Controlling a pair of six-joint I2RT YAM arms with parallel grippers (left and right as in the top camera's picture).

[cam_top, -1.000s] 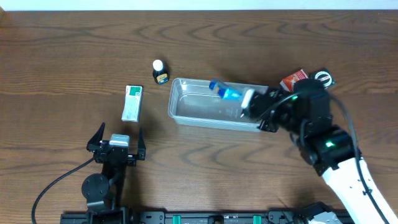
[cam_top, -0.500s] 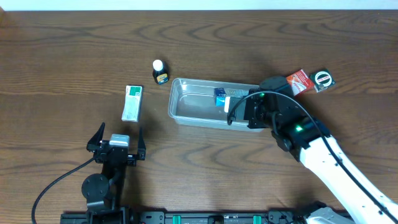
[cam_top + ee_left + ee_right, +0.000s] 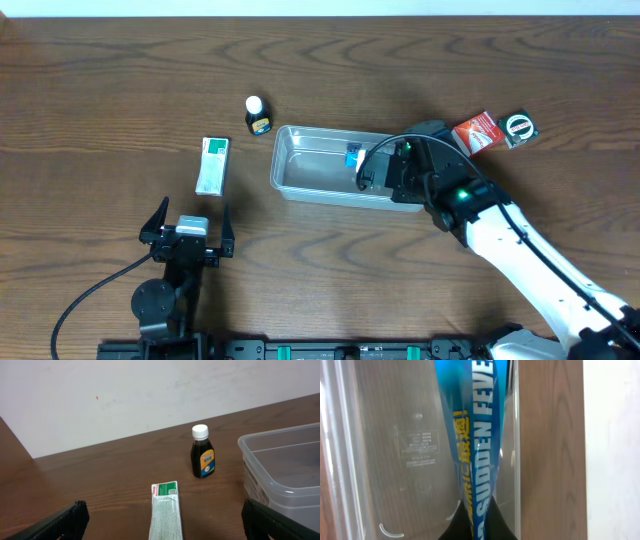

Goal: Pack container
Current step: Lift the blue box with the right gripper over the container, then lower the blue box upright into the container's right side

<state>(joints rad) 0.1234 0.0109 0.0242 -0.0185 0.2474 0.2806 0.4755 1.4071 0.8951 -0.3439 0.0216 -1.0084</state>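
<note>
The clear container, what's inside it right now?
A blue soft packet lettered SUDDEN FEVE, held by the right gripper, is in the right half of the container. The left half shows bare floor. The arm covers its right end from overhead.

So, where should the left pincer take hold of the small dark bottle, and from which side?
Grip the small dark bottle around its body, below the white cap, coming in level from the left pincer's own side. It stands upright and apart from the container and the green-and-white box, so there is probably room on both sides.
</note>
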